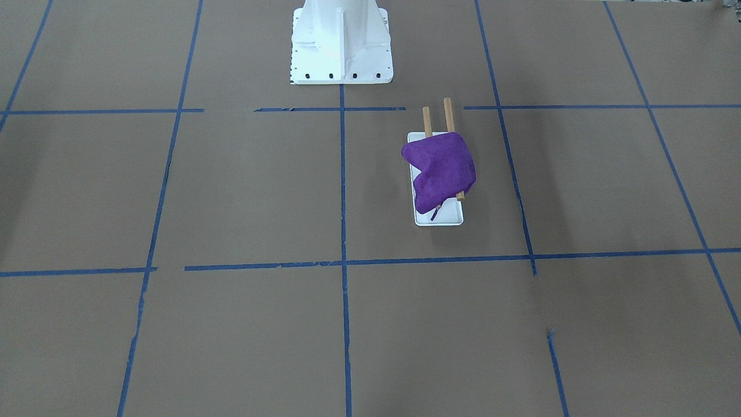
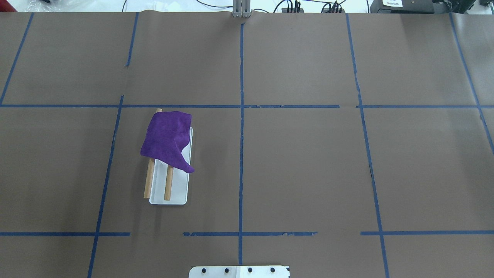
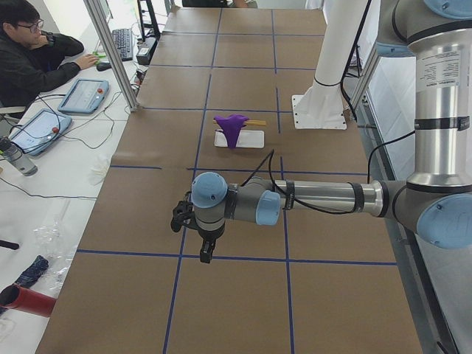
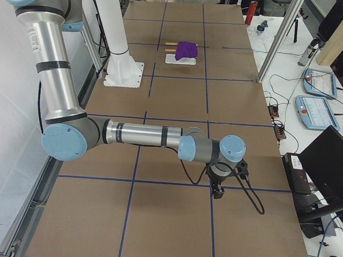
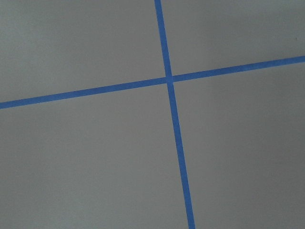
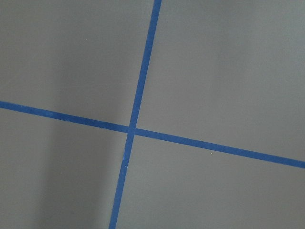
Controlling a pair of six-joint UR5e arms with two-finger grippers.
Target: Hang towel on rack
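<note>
A purple towel (image 1: 440,171) lies draped over the two wooden rods (image 1: 447,116) of the rack, whose white base (image 1: 448,217) stands on the brown table. In the overhead view the towel (image 2: 166,139) covers the far half of the rods (image 2: 147,181), and a corner of it hangs over the base (image 2: 177,189). My left gripper (image 3: 206,251) shows only in the exterior left view, far from the rack and pointing down. My right gripper (image 4: 218,190) shows only in the exterior right view, also far away. I cannot tell whether either is open or shut. Both wrist views show only blue tape lines.
The white bolted robot pedestal (image 1: 341,52) stands near the rack on the robot's side. Blue tape lines (image 2: 241,116) divide the table into squares. An operator (image 3: 29,51) sits at a side desk with tablets and cables.
</note>
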